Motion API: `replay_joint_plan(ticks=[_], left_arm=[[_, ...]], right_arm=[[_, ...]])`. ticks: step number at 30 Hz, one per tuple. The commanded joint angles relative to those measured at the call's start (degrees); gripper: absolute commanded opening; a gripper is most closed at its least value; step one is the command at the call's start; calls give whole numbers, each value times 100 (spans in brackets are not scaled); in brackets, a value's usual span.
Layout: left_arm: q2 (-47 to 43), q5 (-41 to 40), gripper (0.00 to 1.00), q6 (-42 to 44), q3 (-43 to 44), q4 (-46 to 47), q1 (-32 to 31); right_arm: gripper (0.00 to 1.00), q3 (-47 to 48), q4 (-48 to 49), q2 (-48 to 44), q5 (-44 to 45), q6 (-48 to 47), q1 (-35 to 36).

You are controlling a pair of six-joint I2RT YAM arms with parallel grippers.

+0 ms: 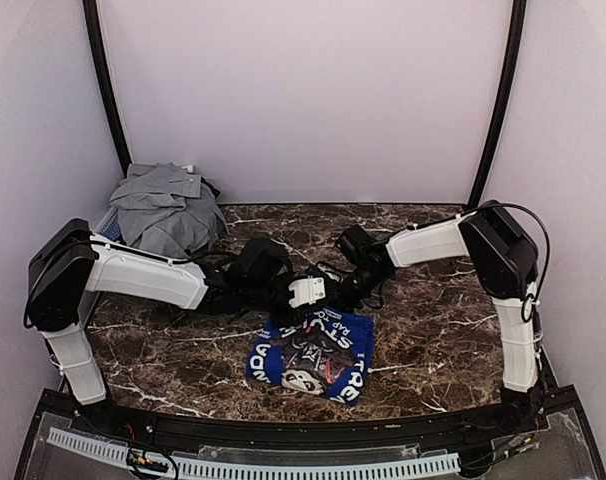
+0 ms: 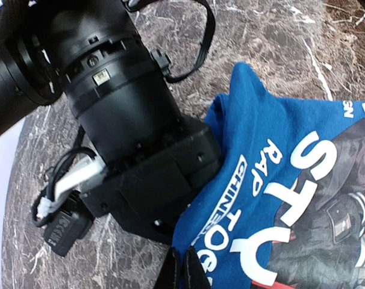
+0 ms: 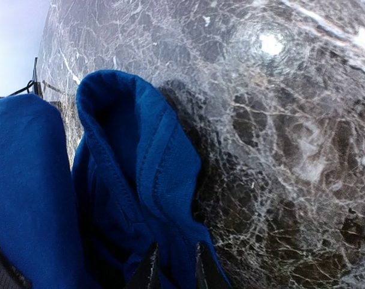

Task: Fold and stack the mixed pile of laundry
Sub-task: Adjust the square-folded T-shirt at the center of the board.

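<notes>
**Entry 1: right gripper** (image 3: 175,268). Count: one. The jaws were partly open around a rolled fold of the royal-blue T-shirt (image 3: 128,180), and cloth ran between the fingers.

**Entry 2: left gripper** (image 2: 182,272). Count: one. The jaws were pressed fully together at the same shirt's edge. Whether a layer was caught between them could not be told.

**Entry 3: royal-blue T-shirt, white print.** Count: one. It lay roughly flat, print upward, at the middle of the counter (image 1: 433,330), toward the near edge. Both grippers met at its far edge.

**Entry 4: left arm** (image 1: 143,275) **and right arm** (image 1: 433,240). Count: two, one reaching in from each side. Their wrists were crowded close together over the shirt. One black cable (image 2: 197,36) looped beside the right wrist.

**Entry 5: light-grey garments** (image 1: 168,205). Count: one heap, at the counter's far-left corner, well apart from the shirt. The pieces within it could not be counted.

**Hazards, as judged:**
- The wrists were so near each other that any inward move could knock them together or snag the cable loop.
- If the left jaws held nothing, only one corner would lift, and the shirt would swing and fold crooked.
- The right jaws sat around a thick roll, which could slide free under a pull.
- The shirt lay close to the near edge, so a drag toward the arm bases could carry cloth over it.
</notes>
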Motion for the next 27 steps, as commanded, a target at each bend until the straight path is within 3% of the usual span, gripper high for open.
replay_joint_plan(ticks=[1, 7, 11, 15, 20, 27], left_arm=[[-75, -23, 0, 103, -35, 513, 19], [-169, 199, 1, 178, -165, 665, 15], [-61, 276, 4, 162, -163, 666, 15], [121, -25, 23, -13, -119, 746, 21], [-50, -178, 33, -642, 109, 503, 155], [-741, 639, 46, -2198, -78, -87, 798]], right_arm=[[23, 180, -109, -203, 158, 3, -89], [32, 347, -338, -543, 242, -10, -336], [45, 241, -567, -803, 413, -78, -607], [59, -152, -556, -1261, 513, -89, -963], [61, -871, -351, -1990, 281, -28, -1300], [56, -2081, 28, -2782, 20, 47, -1293]])
